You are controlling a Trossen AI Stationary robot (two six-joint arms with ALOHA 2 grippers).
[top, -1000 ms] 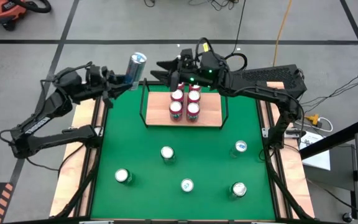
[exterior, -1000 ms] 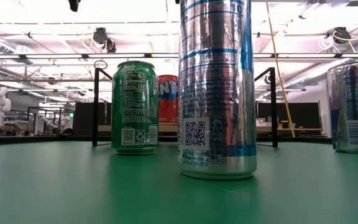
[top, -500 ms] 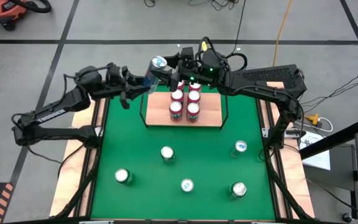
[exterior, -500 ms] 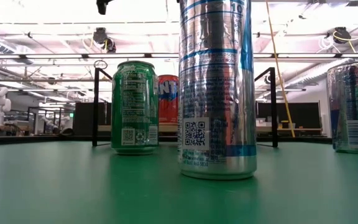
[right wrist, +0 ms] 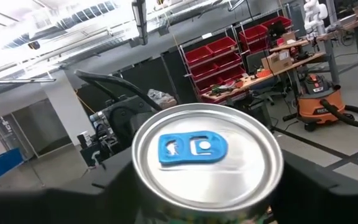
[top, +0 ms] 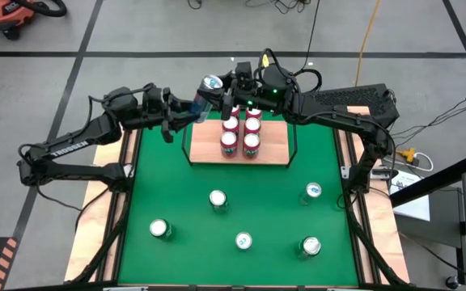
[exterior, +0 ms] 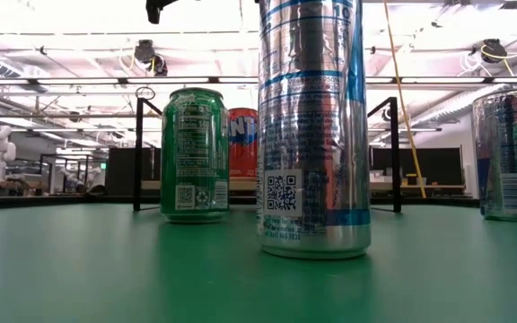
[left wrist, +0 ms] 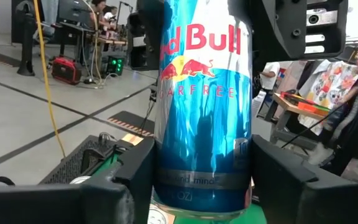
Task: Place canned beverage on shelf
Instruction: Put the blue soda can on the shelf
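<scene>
Six cans (top: 240, 133) already stand on the shelf (top: 270, 149), packed in a tight rectangle on its light-wood board. You have the left gripper (top: 194, 109) clamped on a tall blue energy drink can (top: 207, 90), one finger on each side of its body, as your left wrist view shows plainly (left wrist: 202, 106). That can hangs in the air above the shelf's back left corner, just beside the black rail, and it leans a little. Your right gripper (top: 226, 96) sits right at the can's top end; its wrist camera looks straight onto the silver lid with the blue tab (right wrist: 207, 157), and its dark fingers are spread to either side of the can, not pressing it that you can tell. Five more cans (top: 218, 199) stand scattered on the green mat (top: 176, 194) nearer you, well apart from the shelf. From table height, a green can (exterior: 195, 154) and a tall silver-blue one (exterior: 313, 126) fill your view.
</scene>
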